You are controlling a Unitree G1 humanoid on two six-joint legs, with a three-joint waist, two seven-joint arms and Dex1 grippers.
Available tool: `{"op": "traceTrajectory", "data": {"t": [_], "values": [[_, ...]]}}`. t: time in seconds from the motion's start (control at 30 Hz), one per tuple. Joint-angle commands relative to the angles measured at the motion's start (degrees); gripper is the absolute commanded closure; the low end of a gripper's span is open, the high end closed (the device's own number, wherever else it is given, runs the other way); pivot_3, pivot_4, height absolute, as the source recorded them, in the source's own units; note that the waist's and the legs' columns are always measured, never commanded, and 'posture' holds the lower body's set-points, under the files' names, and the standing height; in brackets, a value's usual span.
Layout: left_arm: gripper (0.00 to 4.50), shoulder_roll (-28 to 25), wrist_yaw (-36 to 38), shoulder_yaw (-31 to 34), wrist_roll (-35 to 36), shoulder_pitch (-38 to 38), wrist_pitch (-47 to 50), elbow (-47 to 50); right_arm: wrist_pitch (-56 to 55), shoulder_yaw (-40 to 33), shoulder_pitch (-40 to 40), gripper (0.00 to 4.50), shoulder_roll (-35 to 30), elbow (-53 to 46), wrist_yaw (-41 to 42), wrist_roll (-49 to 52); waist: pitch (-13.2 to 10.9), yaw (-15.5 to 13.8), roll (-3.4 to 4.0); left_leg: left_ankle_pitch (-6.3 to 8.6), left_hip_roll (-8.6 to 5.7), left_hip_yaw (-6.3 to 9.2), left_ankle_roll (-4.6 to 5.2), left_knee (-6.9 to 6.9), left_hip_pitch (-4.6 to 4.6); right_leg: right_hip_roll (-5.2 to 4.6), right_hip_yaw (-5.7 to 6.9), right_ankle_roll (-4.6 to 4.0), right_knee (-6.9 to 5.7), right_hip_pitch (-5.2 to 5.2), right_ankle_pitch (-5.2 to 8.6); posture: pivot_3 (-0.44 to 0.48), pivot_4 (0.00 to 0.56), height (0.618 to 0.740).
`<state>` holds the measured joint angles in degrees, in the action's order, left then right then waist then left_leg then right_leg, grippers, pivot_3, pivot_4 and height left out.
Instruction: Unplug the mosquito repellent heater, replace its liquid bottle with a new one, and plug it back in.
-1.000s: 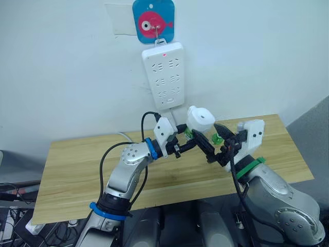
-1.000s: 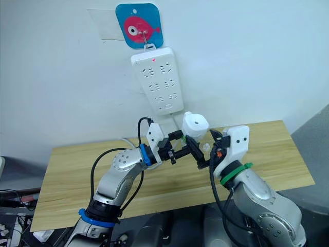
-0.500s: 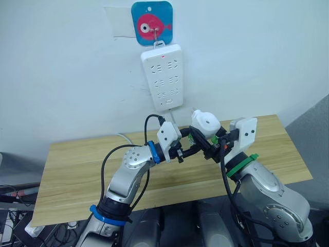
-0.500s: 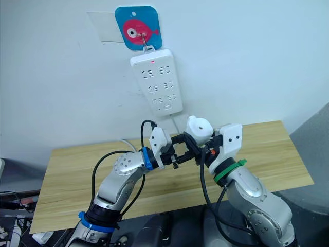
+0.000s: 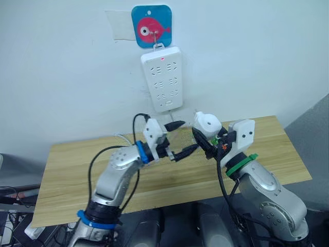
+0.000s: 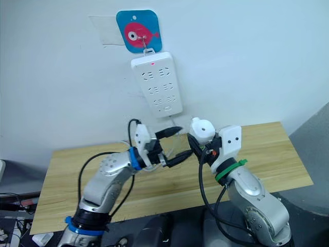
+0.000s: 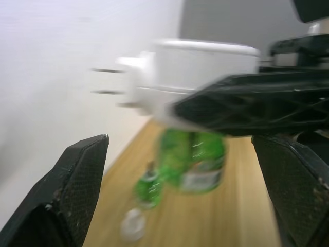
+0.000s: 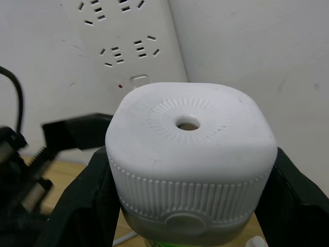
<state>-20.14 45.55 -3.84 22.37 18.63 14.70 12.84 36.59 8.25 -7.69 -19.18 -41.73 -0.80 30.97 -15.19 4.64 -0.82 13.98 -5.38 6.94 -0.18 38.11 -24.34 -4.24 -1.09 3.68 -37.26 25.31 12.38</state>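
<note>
I have the heater clamped in my right gripper, lifted above the wooden table just below the wall power strip, its vent hole facing the right wrist camera and a black finger pressed against each side. In the left wrist view its two prongs point toward the wall and a green bottle hangs beneath it. My left gripper sits just beside the heater with its fingers spread wide and nothing between them.
</note>
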Motion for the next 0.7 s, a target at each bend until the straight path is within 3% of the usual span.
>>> {"op": "traceTrajectory", "data": {"t": [0.03,0.17,0.4,0.7], "values": [[0.00,-3.11,-0.66,5.69,0.30,3.33,-2.21,-1.57,-0.07,-1.32,-2.69,1.51,-0.52,-1.19,1.91,-1.65,0.00,-0.05,0.00,0.00,-0.01,0.01,0.00,0.01,0.00,0.00,0.02,0.00,0.00,0.00,0.00,-0.167,0.236,0.740],[0.00,-5.18,-0.35,8.97,0.27,8.73,-3.93,-8.59,1.00,-1.69,-5.97,1.51,-0.51,-0.67,3.98,-1.52,0.00,-0.06,0.00,0.00,-0.01,0.00,-0.01,-0.01,0.00,0.00,0.03,0.00,0.05,-0.01,0.00,-0.159,0.235,0.740],[0.00,-4.15,0.56,7.44,-3.33,14.87,-10.69,-19.65,3.03,-1.78,-8.60,1.51,0.64,-0.47,5.16,-1.70,0.01,-0.85,-0.02,-0.01,-0.04,0.04,-0.01,0.07,0.00,-0.03,0.08,0.00,-0.07,-0.02,0.00,-0.170,0.237,0.740],[0.00,-3.74,4.46,7.07,-1.39,16.81,-10.27,-21.23,5.25,-0.76,-9.68,1.51,2.15,-1.99,5.59,-2.01,0.01,-0.75,-0.02,-0.01,-0.03,0.02,-0.03,0.07,0.00,-0.05,0.05,0.00,-0.06,0.01,0.00,-0.179,0.242,0.740]]}}
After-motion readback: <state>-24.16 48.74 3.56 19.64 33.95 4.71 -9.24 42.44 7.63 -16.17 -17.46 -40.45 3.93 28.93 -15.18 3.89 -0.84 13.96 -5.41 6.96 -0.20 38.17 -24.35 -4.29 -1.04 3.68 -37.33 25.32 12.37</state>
